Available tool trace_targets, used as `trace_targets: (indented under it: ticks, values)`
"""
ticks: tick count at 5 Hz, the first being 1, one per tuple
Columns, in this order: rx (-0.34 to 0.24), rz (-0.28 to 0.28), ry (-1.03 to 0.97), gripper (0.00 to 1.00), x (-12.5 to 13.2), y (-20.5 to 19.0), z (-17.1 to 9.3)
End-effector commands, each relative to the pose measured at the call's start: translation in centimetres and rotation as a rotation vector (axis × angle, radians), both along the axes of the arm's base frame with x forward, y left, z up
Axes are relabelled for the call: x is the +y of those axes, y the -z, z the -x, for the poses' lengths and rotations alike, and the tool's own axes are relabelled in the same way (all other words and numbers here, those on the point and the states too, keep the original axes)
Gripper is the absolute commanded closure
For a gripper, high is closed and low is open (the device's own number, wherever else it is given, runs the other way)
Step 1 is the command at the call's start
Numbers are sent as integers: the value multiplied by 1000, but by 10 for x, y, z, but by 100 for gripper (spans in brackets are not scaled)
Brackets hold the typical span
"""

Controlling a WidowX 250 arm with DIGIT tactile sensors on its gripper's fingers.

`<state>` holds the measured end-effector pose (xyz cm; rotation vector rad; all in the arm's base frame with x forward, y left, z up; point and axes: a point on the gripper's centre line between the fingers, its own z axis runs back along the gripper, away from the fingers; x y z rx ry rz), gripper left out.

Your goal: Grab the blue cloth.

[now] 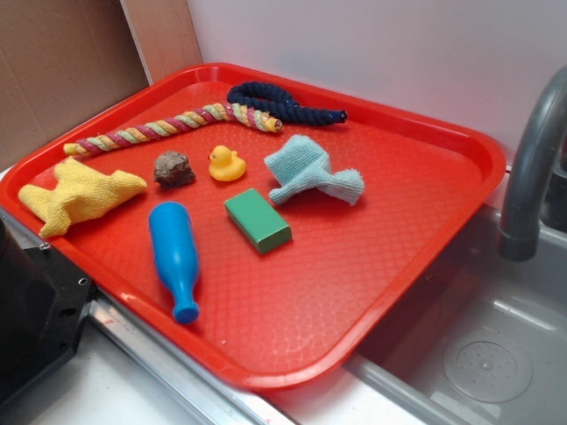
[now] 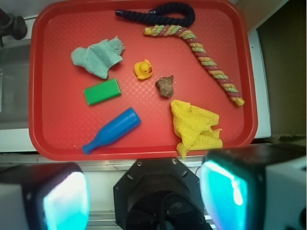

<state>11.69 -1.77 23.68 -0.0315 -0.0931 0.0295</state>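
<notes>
Blue cloth [image 2: 98, 57]: crumpled on red tray [image 2: 53, 139], far-left of end effector [image 2: 144, 194], well apart. Long axis roughly crosswise. End effector released, empty.

Gripper [image 2: 144, 196] raised high, fingers [image 2: 64, 201] spread wide, empty.

We see a red tray [image 1: 425, 266] carrying a blue cloth [image 1: 310, 173], a yellow cloth [image 1: 78, 195], a green block [image 1: 257, 220], a blue bottle [image 1: 174, 255] on its side, a duck [image 1: 226, 164], a rock [image 1: 174, 168], and a striped rope [image 1: 168, 127] touching a navy rope [image 1: 279, 104].
</notes>
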Motion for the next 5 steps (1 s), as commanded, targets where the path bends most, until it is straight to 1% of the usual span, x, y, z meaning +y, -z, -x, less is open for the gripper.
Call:
trace_targets:
  ticks: [1,2,3,4,5]
  values:
    - [0,0,0,0,0,0,0]
    - [-60,21,250,0,-45,35,-50]
    - [-90,-4,501,0,-70,62,-89]
    - [-113,4,710,0,-75,88,-104]
    - [-83,-41,737,0,-63,118,-121]
